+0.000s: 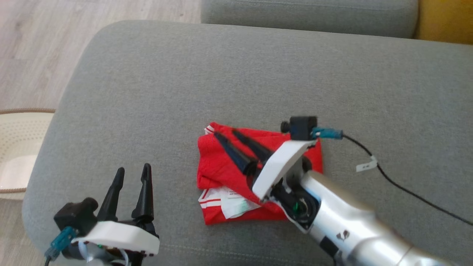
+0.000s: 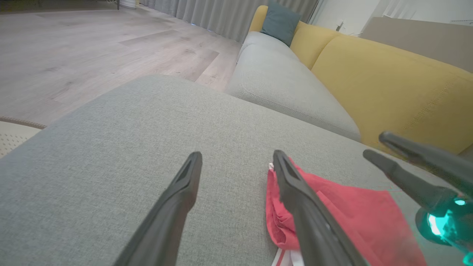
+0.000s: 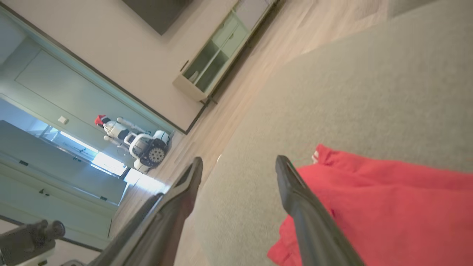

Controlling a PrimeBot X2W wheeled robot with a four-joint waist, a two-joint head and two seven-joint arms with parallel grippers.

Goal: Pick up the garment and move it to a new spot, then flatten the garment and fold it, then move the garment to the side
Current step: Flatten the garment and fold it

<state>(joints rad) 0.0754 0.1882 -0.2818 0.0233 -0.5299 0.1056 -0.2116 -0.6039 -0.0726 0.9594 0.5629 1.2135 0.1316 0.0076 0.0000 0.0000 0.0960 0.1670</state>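
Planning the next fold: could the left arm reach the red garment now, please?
Probably yes: only bare cushion separates the open left tool from the garment; the right tool is over it.

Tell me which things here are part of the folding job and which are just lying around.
Part of the job: red garment; grey cushion it lies on.
Just lying about: pale basket on the floor; teal pillow; yellow sofa back.

Your garment [image 1: 218, 166] on the sofa cushion [image 1: 236, 74], right end effector [image 1: 224, 132] over it, left end effector [image 1: 133, 167] to its left, basket [image 1: 18, 136] farther left.
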